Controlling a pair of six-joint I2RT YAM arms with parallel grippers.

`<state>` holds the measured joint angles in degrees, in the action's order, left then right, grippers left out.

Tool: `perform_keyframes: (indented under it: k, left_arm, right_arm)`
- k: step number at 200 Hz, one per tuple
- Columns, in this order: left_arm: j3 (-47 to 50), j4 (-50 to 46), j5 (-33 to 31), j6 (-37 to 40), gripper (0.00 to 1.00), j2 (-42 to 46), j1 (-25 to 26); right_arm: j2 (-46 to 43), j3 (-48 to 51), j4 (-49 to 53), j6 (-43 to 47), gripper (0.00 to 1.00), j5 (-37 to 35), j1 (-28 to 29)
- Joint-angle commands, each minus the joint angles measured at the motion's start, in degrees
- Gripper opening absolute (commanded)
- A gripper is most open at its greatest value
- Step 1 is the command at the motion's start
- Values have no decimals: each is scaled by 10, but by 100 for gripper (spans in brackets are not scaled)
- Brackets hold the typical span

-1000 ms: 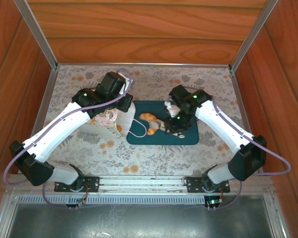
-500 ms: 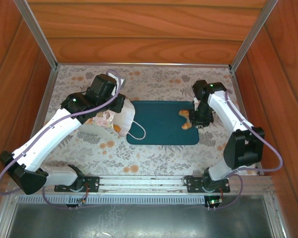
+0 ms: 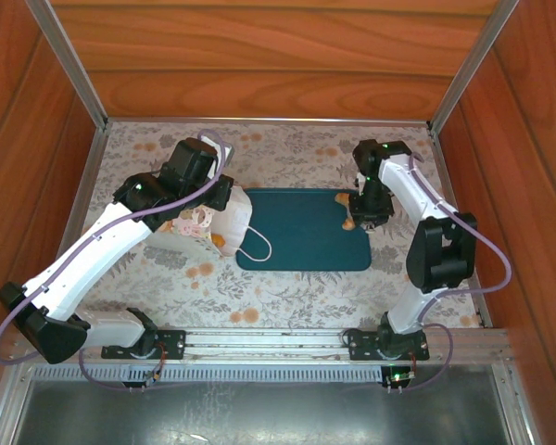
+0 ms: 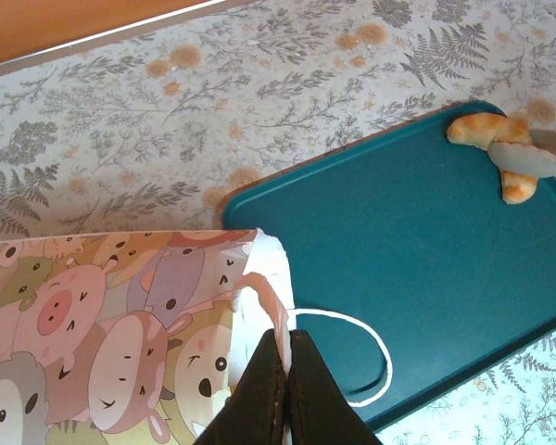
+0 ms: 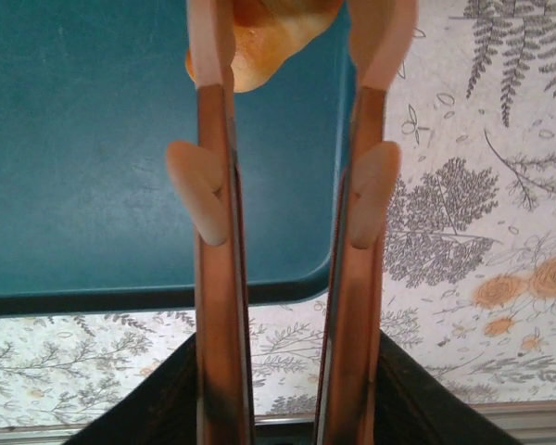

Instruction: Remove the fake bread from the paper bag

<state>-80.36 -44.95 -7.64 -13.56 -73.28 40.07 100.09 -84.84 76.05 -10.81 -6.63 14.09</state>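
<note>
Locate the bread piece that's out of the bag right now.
Top view: the bread piece lies at the far right corner of the teal tray, between the right gripper fingertips.

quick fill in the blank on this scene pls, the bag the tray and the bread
1. The left gripper is shut on the edge of the paper ___.
2. The right gripper has a ___ between its fingers, over a corner of the tray.
3. The tray under the cord handle is ___ in colour.
Missing: bag; pastry; teal.
</note>
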Motion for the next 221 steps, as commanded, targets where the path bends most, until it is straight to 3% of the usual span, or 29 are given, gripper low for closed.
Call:
perform_keyframes:
  k: [1,37,66,82,101,124,151,181,221]
  left_arm:
    - [-9,9,2,-1,0,-1,-5]
    - [-9,9,0,0,0,5,-7]
    - [-6,8,-4,-2,0,11,-9]
    - [1,9,-8,-7,0,18,-10]
    - [9,8,-15,-10,0,26,-11]
    - [16,8,-24,-10,0,32,-13]
    - [31,3,-42,-13,0,56,-16]
    - [48,-2,-59,-17,0,85,-23]
    - [50,-6,-71,-39,0,95,-31]
  right_arm:
    - [-1,-12,-1,9,46,-10,-5]
    - [-41,-32,16,13,56,0,-6]
    - [-90,-46,31,17,56,23,-5]
    - [-117,-45,32,22,54,53,-5]
    - [-155,-26,6,21,50,147,5]
    - [-202,35,-80,-16,49,285,59]
    - [-202,76,-171,-69,48,364,171]
    - [-160,82,-268,-113,48,385,256]
    - [-81,57,-289,-94,49,388,313]
